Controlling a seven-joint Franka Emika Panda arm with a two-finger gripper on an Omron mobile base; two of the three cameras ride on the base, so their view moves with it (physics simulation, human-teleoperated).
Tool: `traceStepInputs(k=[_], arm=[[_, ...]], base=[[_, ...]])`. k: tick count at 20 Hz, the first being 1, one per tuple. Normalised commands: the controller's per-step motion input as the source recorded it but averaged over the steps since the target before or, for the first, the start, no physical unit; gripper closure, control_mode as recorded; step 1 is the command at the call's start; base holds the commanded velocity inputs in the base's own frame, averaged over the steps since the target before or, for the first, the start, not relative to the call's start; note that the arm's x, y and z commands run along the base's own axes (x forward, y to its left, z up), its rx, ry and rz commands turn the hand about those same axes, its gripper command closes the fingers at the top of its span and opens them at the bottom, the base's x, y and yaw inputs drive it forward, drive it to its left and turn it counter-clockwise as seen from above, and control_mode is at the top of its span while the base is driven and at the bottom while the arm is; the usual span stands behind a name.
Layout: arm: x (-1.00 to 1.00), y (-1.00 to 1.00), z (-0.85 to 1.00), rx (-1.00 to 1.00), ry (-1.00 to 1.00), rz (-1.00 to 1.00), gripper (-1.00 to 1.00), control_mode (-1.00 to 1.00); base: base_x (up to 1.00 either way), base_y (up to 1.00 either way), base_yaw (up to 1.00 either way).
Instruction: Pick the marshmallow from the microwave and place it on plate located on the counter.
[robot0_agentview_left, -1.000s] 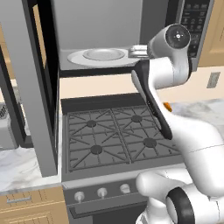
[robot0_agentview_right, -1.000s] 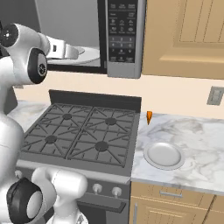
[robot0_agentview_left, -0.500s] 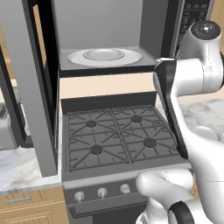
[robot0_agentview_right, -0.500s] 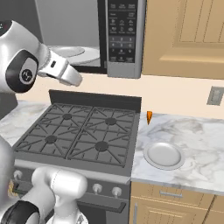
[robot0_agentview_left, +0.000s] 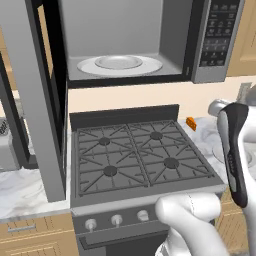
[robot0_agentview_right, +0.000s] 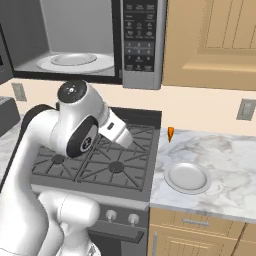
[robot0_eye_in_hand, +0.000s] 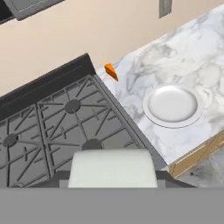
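The arm has been drawn out of the microwave (robot0_agentview_right: 80, 45) within the last second and swung to the right, so that the gripper (robot0_agentview_right: 122, 134) is now carried over the stove (robot0_agentview_right: 100, 155), on the side nearest the plate (robot0_agentview_right: 187, 177). In the hand view an off-white block, taken to be the marshmallow (robot0_eye_in_hand: 113, 168), is seen close against the lens between the finger tips, so the claw is judged to be clamped on it. Another plate on the turntable disc (robot0_agentview_left: 120, 64) inside the microwave is left bare. The plate lies on the counter (robot0_agentview_right: 225, 155), just beside the stove's right edge, with a small orange wedge (robot0_agentview_right: 170, 133) behind it near the wall. The pick is judged done; only the carry to the plate and the release are left.
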Motion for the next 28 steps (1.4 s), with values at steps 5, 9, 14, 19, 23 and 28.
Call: traceStepInputs(k=[5, 9, 14, 19, 23, 28], arm=[[0.47, -0.91, -0.71, 0.05, 0.1, -0.01, 1.0, -1.0], [0.53, -0.75, -0.56, -0.01, 0.19, 0.0, 1.0, -1.0], [0.44, -0.64, -0.62, -0.07, 0.19, 0.0, 1.0, -1.0], [0.36, -0.72, -0.76, -0.04, 0.17, 0.0, 1.0, -1.0], [0.49, -0.37, -0.78, 0.0, 0.08, 0.0, 1.0, -1.0], [0.53, -0.15, -0.45, 0.0, 0.03, 0.0, 1.0, -1.0]], base=[[0.0, 0.0, 0.0], [0.0, 0.0, 0.0], [0.0, 0.0, 0.0], [0.0, 0.0, 0.0], [0.0, 0.0, 0.0], [0.0, 0.0, 0.0]])
